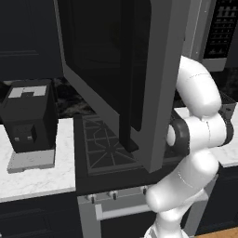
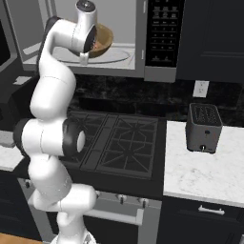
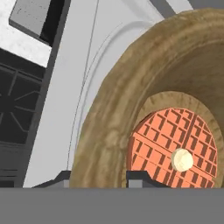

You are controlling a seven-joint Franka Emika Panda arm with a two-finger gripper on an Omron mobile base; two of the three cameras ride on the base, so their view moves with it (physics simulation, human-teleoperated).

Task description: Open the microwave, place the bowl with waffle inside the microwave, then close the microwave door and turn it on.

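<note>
Dark cabinets and a black stove set into white marble counter: that's our kitchen from the left base view. Swung wide open above the stove is the door, its dark glass facing us and the bar handle hanging just over the burners. Left of the stove sits a black coffee machine. We read no brand on it.

Over to the right base view, and we're looking straight into the open microwave, above the stove. The gripper is inside the cavity, over the round plate, and the bowl hangs tilted at its side, touching it. Whether the bowl rests on the plate yet, we cannot tell. Right of the cavity runs the black button panel; its markings are too small to read. A toaster stands on the counter right of the stove, no label legible.

Hand view now: the bowl's rim fills the picture, one fingertip inside the wall, the other outside, so we'd say the fingers are pinched on the rim. The waffle lies flat in the bottom with a pale dab on top.

Our read: the bowl looks stiff and light, rough-glazed, so a rim pinch should hold, but it levers easily and a tilt could slide the waffle. Level it before letting go.
</note>
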